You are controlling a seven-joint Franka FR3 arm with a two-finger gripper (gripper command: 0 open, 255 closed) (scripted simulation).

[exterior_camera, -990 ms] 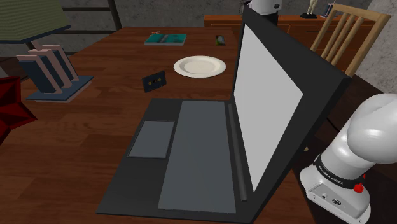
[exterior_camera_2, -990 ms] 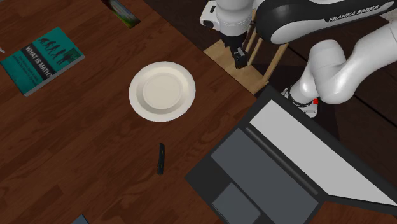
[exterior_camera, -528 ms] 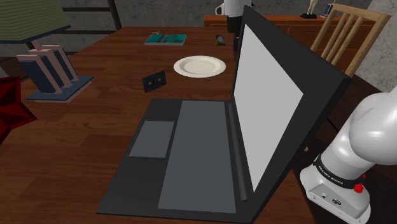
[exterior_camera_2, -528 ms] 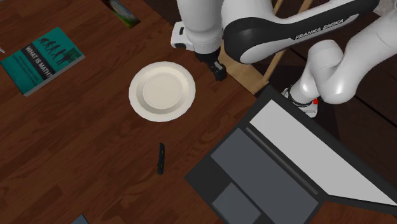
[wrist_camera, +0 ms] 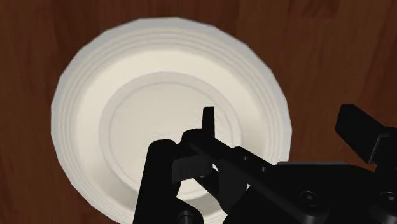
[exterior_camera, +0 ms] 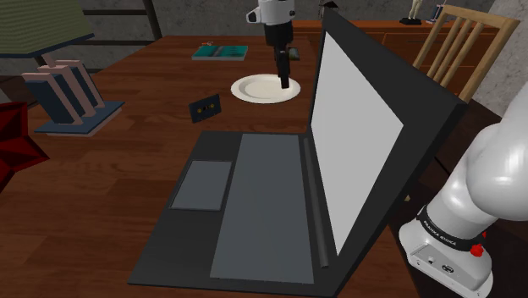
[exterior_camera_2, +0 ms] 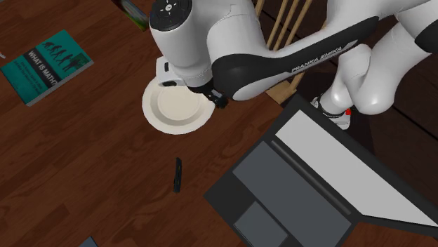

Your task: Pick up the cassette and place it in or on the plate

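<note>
The cassette (exterior_camera: 206,107) is a small dark case standing on its edge on the wooden table, between the plate and the laptop; seen from above it is a thin dark sliver (exterior_camera_2: 177,174). The white round plate (exterior_camera: 262,90) (exterior_camera_2: 172,109) (wrist_camera: 127,108) lies empty further back. My black gripper (exterior_camera: 284,84) (exterior_camera_2: 219,100) (wrist_camera: 259,137) hangs above the plate's rim on the laptop side, well away from the cassette. Its fingers stand apart with nothing between them.
A large open laptop (exterior_camera: 254,203) (exterior_camera_2: 302,189) covers the near table, its screen rising beside the plate. A teal book (exterior_camera: 220,52) (exterior_camera_2: 45,64) lies beyond the plate. A rack of books (exterior_camera: 68,93) stands at the shoulder view's left. A wooden chair (exterior_camera: 461,42) is behind the laptop.
The arm swung from behind the laptop screen, near the chair, to over the plate, toward the shoulder view's left. The gripper stayed open. Cassette and plate have not moved.
</note>
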